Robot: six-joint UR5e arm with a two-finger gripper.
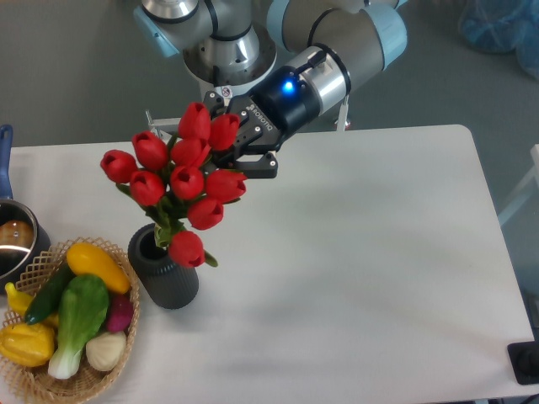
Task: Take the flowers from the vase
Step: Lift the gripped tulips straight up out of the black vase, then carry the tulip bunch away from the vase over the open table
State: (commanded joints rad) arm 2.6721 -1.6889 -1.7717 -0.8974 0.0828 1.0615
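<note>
White table (362, 252): broad matte top under and to the right of the gripper, bare there.
Arm (337, 38): grey and pale blue, reaching down from the top edge; blue light lit on the wrist.
Flowers (181, 181): red tulip bunch hanging just left of and below the gripper, tilted, buds fanned wider than the vase mouth. Lowest bud sits over the vase rim; whether the stem ends are clear of the mouth cannot be told, since buds and leaves cover them.
Basket (34, 379): wicker, well below and left of the gripper, filled with yellow, green and white vegetables.
Vase (164, 273): dark ribbed cylinder standing upright on the table, below and left of the gripper, just beside the basket.
Gripper (240, 151): black fingers pressed in on the bunch from its upper right side, among the top buds; the exact contact is hidden by the blooms.
Pot (13, 236): metal, blue handle, far left at the frame edge.
Handling: probably light and soft, stems likely to bend or slip. Best taken on the gathered stems below the heads, not the buds, which could crush or splay.
Stage: lift looks nearly complete.
</note>
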